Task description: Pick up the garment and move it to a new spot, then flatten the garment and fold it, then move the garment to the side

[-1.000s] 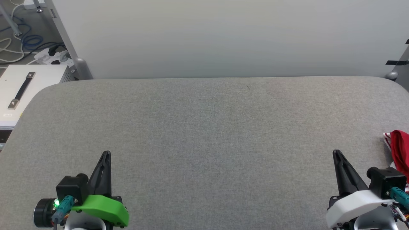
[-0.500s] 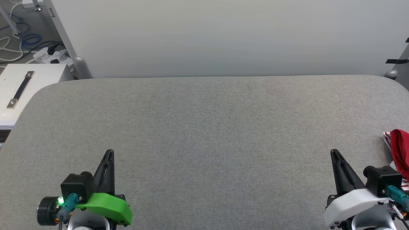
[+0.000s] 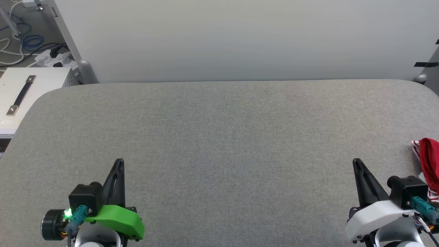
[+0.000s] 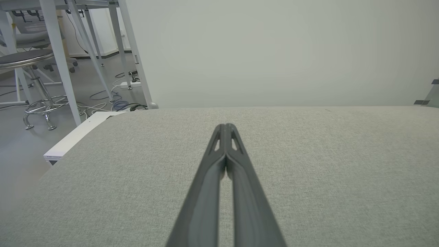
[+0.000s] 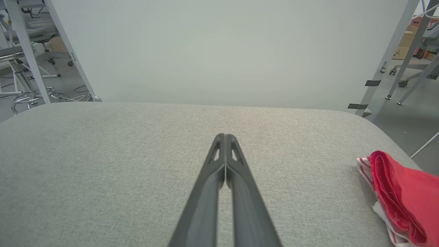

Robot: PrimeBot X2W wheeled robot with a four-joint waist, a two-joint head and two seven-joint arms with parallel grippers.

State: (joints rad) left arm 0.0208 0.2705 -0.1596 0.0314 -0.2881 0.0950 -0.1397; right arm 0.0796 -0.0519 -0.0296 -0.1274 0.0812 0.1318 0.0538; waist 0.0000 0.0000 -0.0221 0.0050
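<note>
At the right edge of the grey fabric-covered tabletop (image 3: 219,130), the garment (image 3: 429,159) lies in a compact bundle. Its red layers are uppermost, and red-and-white striped trim shows along its left side. The right gripper (image 3: 356,162) is positioned near the front right corner, close to the garment but not touching it, with its fingers pressed together on nothing. The left gripper (image 3: 118,161) is positioned near the front left corner, well apart from the garment, with its fingers likewise closed and empty.
</note>
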